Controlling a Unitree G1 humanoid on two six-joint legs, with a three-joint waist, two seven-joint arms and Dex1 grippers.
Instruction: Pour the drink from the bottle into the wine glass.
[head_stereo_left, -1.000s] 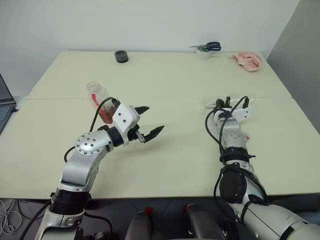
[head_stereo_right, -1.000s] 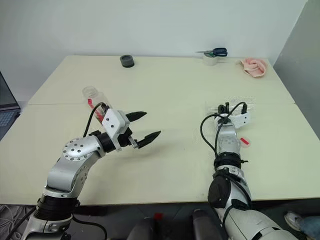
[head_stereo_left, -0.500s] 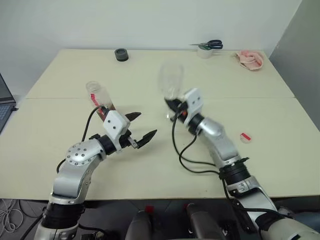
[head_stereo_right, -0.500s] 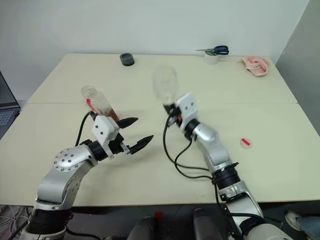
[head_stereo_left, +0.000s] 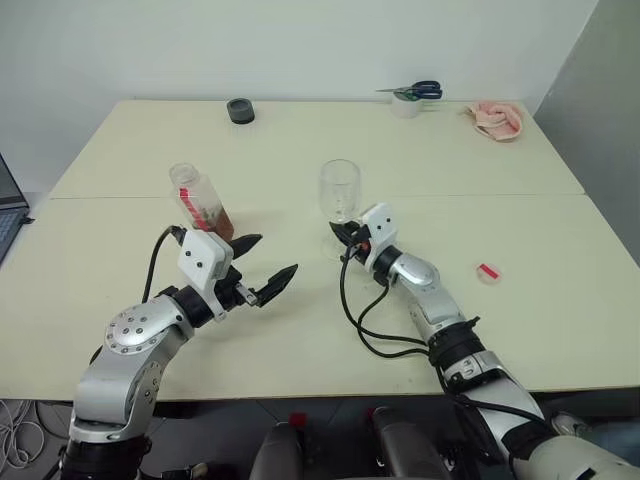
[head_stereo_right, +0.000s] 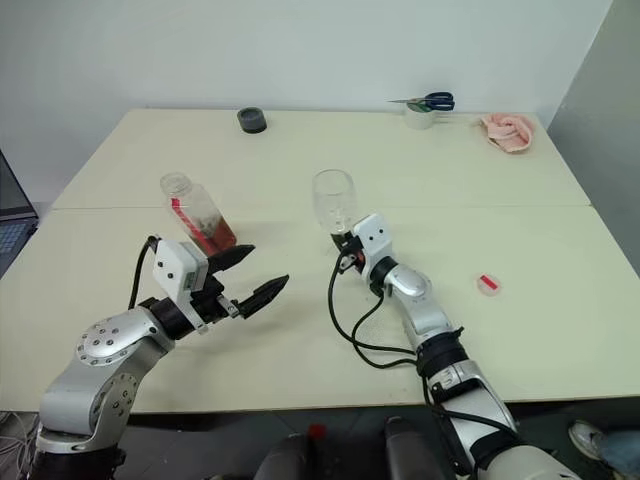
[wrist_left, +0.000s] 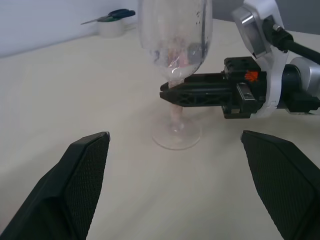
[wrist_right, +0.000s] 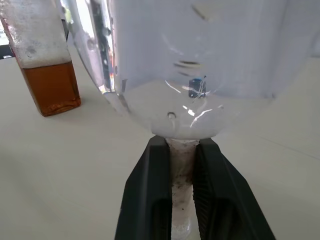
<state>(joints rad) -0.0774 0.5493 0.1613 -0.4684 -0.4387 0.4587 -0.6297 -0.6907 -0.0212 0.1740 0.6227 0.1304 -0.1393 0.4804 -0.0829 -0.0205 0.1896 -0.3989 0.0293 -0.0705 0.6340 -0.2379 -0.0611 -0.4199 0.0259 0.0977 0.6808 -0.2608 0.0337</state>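
Cream table (head_stereo_left: 500, 330) | right gripper (head_stereo_left: 337, 232) pinching wine glass (head_stereo_left: 339, 190) stem, upright | left gripper (head_stereo_left: 264, 266) wide, empty | bottle (head_stereo_left: 202, 203) upright just behind left gripper, nearer.

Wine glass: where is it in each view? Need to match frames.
Left eye: wine glass at table centre, upright, right tool at its stem.
Right eye: just left of centre.
Left wrist: top centre, foot on the table.
Right wrist: bowl across the top, stem between the fingers.
Shared landmark: the bottle, also in the right wrist view.
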